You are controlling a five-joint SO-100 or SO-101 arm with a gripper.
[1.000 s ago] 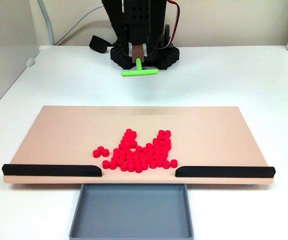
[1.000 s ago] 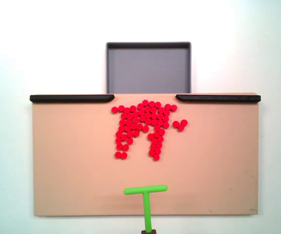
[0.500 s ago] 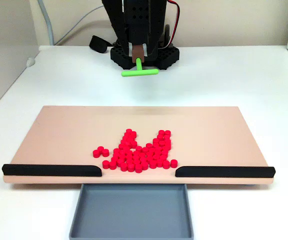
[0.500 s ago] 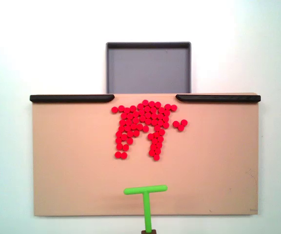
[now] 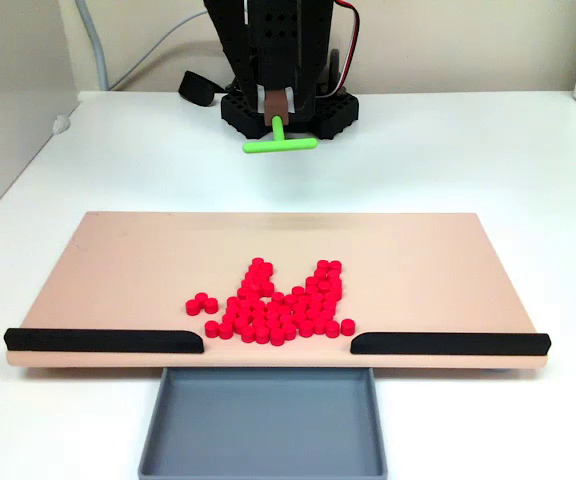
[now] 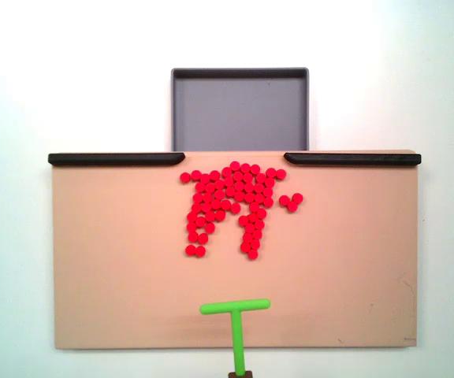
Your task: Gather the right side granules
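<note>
White tabletop spread under everything, and on it lay the tan board [image 5: 118, 270] with two black rails [image 5: 103, 341] along one edge and a gap between them. Just beyond that gap sat the grey tray [image 6: 239, 110], with nothing in it that I could see.

By my judgement the gathering was mostly done: the granules [image 6: 231, 205] were bunched into one cluster right at the gap, with only a trio [image 6: 291, 201] lying slightly apart on the right in the top-down fixed view. Rounding those up was what remained.

They were dozens of tiny bright red stubby cylinders, all alike.

My gripper [image 5: 279, 118] was clamped on the stem of the green T-shaped tool [image 6: 236, 311], whose crossbar sat near the board's opposite edge, well apart from the cluster.
</note>
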